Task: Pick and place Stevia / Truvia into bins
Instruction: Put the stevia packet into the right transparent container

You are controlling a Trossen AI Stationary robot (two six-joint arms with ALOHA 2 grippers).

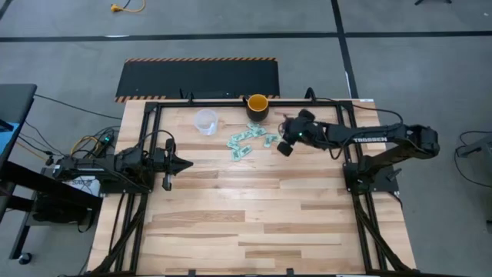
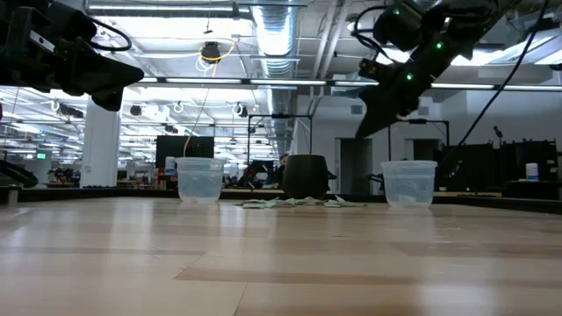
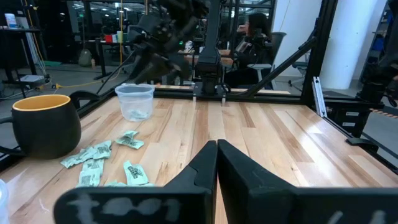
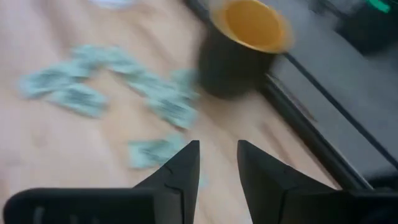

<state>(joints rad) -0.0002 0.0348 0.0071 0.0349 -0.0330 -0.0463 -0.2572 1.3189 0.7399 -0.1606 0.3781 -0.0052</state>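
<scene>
Several light green and white sachets [image 1: 250, 142] lie loose in a heap on the wooden table, in front of a dark cup with a yellow-orange inside [image 1: 257, 105]. One clear cup [image 1: 205, 121] stands to the left of the heap. A second clear cup [image 3: 135, 101] stands to the right of it, under my right arm. My right gripper [image 1: 283, 146] hangs open and empty above the table at the heap's right end, and the right wrist view [image 4: 217, 155] shows sachets [image 4: 112, 81] ahead of it. My left gripper [image 1: 181, 163] is shut and empty, raised at the table's left.
Both clear cups [image 2: 200, 178] [image 2: 409, 183] and the dark cup [image 2: 305, 175] stand in a row near the table's far edge. A black frame rail runs behind them. The near half of the table [image 1: 254, 223] is bare wood.
</scene>
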